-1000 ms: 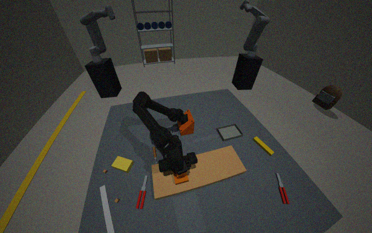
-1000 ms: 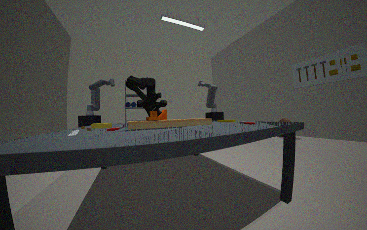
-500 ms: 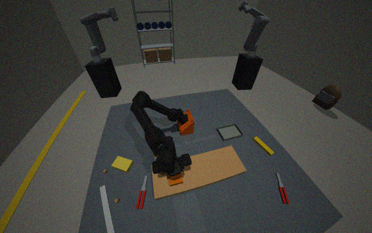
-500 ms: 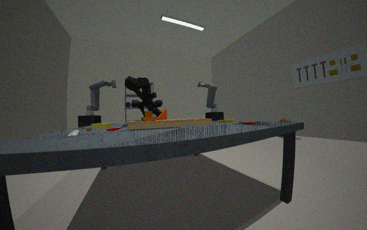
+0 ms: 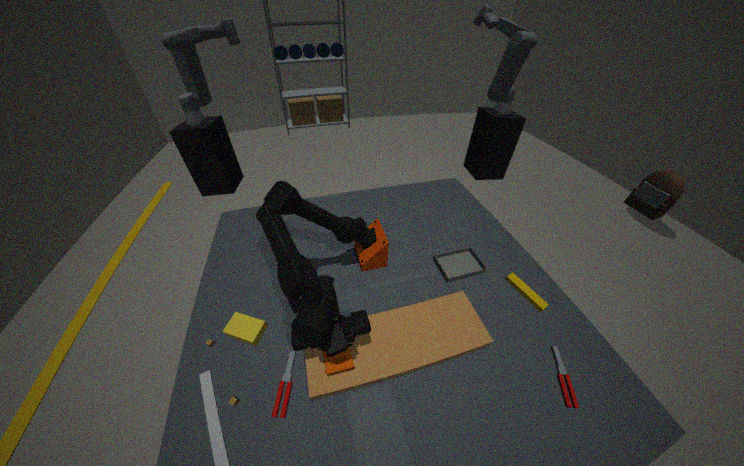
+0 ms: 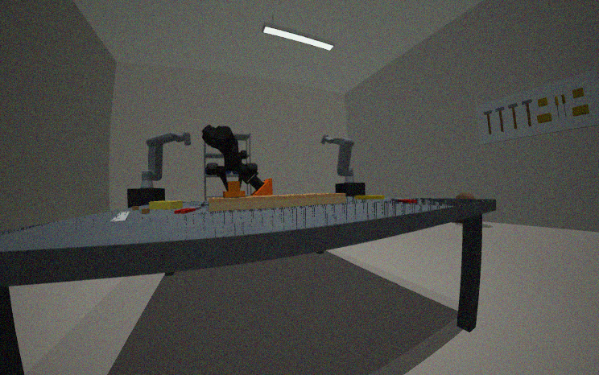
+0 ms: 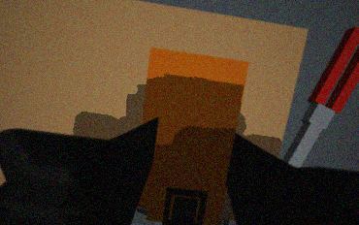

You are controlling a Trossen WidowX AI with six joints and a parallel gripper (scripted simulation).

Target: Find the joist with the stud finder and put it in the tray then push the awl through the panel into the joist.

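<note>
My gripper (image 5: 337,351) (image 7: 189,127) is shut on the orange stud finder (image 5: 339,364) (image 6: 233,190) (image 7: 196,73). It holds the finder flat on the left end of the tan floor panel (image 5: 429,337) (image 6: 282,200) (image 7: 73,63), close to the panel's left edge. The grey square tray (image 5: 459,264) lies on the table behind the panel's right part, well away from the gripper. The awl does not show in any view; the arm covers the table behind the panel's left end.
A red-handled tool (image 5: 282,392) (image 7: 335,78) lies just left of the panel, another (image 5: 565,384) to the far right. A yellow block (image 5: 244,327), a yellow bar (image 5: 526,290) and a white strip (image 5: 213,417) lie on the table. The arm's orange base (image 5: 373,246) stands behind the panel.
</note>
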